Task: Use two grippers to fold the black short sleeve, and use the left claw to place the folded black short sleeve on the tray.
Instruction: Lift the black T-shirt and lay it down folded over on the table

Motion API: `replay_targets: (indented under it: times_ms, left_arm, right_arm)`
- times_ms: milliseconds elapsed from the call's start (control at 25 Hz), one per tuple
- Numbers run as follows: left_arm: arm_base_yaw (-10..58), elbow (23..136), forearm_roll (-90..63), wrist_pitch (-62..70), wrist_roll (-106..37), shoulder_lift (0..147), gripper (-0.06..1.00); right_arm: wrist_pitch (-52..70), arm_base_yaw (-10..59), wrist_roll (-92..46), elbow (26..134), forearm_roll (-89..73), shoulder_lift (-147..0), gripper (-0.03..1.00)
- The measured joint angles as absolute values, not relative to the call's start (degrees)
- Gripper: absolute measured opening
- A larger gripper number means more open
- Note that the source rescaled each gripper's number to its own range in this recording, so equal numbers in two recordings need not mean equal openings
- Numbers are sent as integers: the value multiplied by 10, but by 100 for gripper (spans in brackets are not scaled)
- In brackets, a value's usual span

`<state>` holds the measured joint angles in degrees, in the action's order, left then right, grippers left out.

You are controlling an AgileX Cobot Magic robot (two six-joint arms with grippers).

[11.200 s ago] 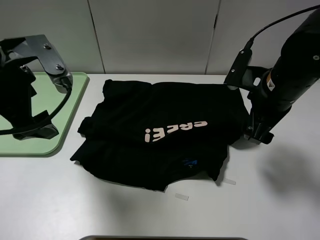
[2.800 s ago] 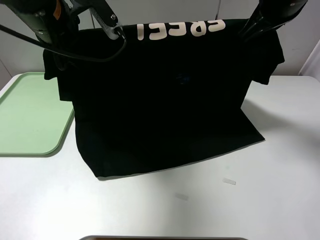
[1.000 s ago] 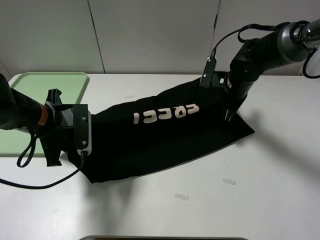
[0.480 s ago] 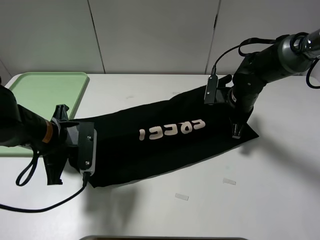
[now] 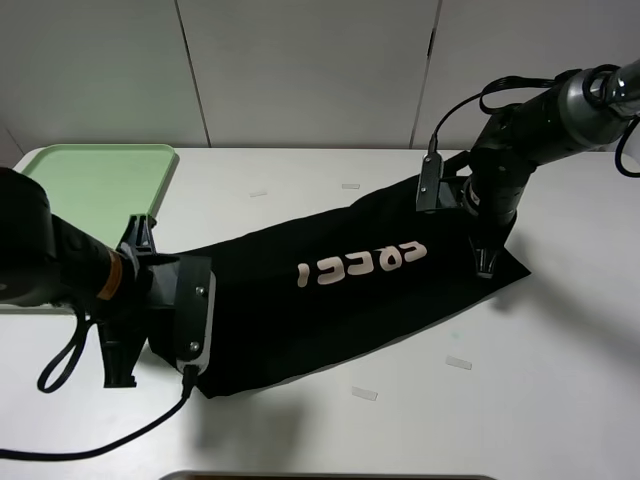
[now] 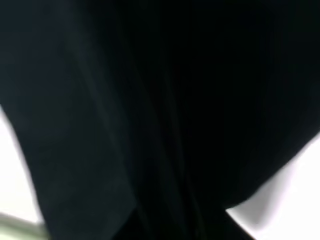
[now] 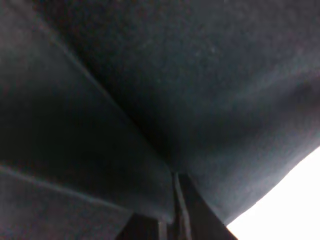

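Showing, from above, the black short sleeve point(image 5: 350, 300) stretched diagonally across the desk point(image 5: 560, 400) between left gripper point(image 5: 200, 335) and right gripper point(image 5: 487, 262), both clenched on it; tray point(image 5: 90, 180) upper left. Wrist views: cloth fills both. Uneven release could skew the fold.

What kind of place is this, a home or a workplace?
Most likely a robotics lab or test bench, not a home: a bare white table before plain grey wall panels, a left arm and a right arm with looping cables at a black short sleeve, and tape marks.
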<state>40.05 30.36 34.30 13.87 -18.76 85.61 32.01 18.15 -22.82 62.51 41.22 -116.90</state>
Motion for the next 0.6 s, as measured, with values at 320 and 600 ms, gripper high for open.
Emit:
replay_targets:
  times_ms: [320,600]
  left_arm:
    - [401,341,227,200,-172,780,3]
    - [401,341,118,213,-247,780,3]
  right_arm:
    - [326,182,-228,625,420,-1166,0]
    - [334,182,-228,625,416,-1164,0]
